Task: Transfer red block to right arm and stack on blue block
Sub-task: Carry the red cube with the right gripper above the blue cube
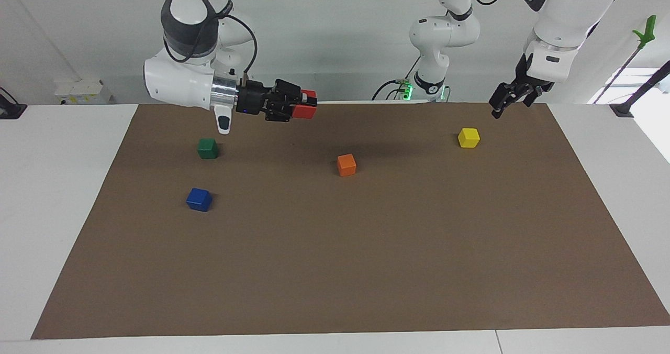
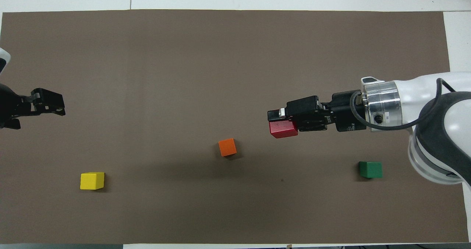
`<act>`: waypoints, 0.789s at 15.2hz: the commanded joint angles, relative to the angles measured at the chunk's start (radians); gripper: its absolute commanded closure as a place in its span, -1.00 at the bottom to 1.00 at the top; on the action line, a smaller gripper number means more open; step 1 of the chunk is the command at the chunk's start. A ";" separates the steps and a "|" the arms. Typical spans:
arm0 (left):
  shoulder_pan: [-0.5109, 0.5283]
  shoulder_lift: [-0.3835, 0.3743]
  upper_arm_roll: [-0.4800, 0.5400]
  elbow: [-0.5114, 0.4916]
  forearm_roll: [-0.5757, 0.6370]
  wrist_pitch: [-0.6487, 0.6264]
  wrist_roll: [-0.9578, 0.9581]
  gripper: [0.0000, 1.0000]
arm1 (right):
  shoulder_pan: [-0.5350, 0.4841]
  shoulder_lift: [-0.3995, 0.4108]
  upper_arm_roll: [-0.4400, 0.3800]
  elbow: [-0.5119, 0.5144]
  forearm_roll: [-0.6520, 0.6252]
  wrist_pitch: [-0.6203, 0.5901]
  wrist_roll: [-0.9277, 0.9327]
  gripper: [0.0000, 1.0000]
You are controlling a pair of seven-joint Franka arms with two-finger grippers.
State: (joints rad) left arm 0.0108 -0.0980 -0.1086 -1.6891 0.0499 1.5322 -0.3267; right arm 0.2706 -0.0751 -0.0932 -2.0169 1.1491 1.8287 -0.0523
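My right gripper (image 1: 306, 104) is shut on the red block (image 1: 302, 111) and holds it in the air, fingers level, over the mat between the green and orange cubes. In the overhead view the right gripper (image 2: 281, 121) and the red block (image 2: 283, 129) show too. The blue block (image 1: 199, 199) sits on the mat toward the right arm's end, farther from the robots than the green cube; my right arm hides it in the overhead view. My left gripper (image 1: 505, 102) is open and empty, raised over the mat's edge beside the yellow cube; it also shows in the overhead view (image 2: 51, 103).
A green cube (image 1: 208, 148) (image 2: 370, 169), an orange cube (image 1: 346, 165) (image 2: 227, 147) and a yellow cube (image 1: 468, 137) (image 2: 92, 180) lie on the brown mat (image 1: 366, 270). White table borders the mat.
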 commanded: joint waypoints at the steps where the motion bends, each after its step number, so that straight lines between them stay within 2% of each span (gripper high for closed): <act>1: -0.008 -0.032 -0.002 -0.064 0.002 -0.003 0.038 -1.00 | -0.013 -0.005 0.007 0.096 -0.310 0.006 0.170 1.00; 3: -0.064 -0.048 0.035 -0.101 -0.010 0.026 0.035 -1.00 | -0.014 -0.006 0.007 0.109 -0.509 0.001 0.198 1.00; 5: -0.177 -0.039 0.147 -0.100 -0.012 0.089 0.041 -1.00 | -0.017 -0.014 0.007 0.103 -0.616 -0.003 0.230 1.00; 8: -0.167 0.012 0.142 -0.017 -0.027 0.054 0.154 -1.00 | -0.024 -0.014 0.012 0.093 -0.852 0.006 0.273 1.00; 10: -0.141 0.052 0.139 0.048 -0.041 0.020 0.202 -1.00 | -0.042 -0.008 0.010 0.086 -0.943 0.007 0.266 1.00; 12: -0.132 0.055 0.138 0.048 -0.041 0.022 0.218 -1.00 | -0.077 -0.003 0.012 0.040 -1.015 0.052 0.247 1.00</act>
State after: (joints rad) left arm -0.1355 -0.0764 0.0283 -1.6879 0.0270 1.5836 -0.1512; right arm 0.2369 -0.0772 -0.0934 -1.9297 0.1997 1.8308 0.2040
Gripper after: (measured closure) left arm 0.000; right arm 0.436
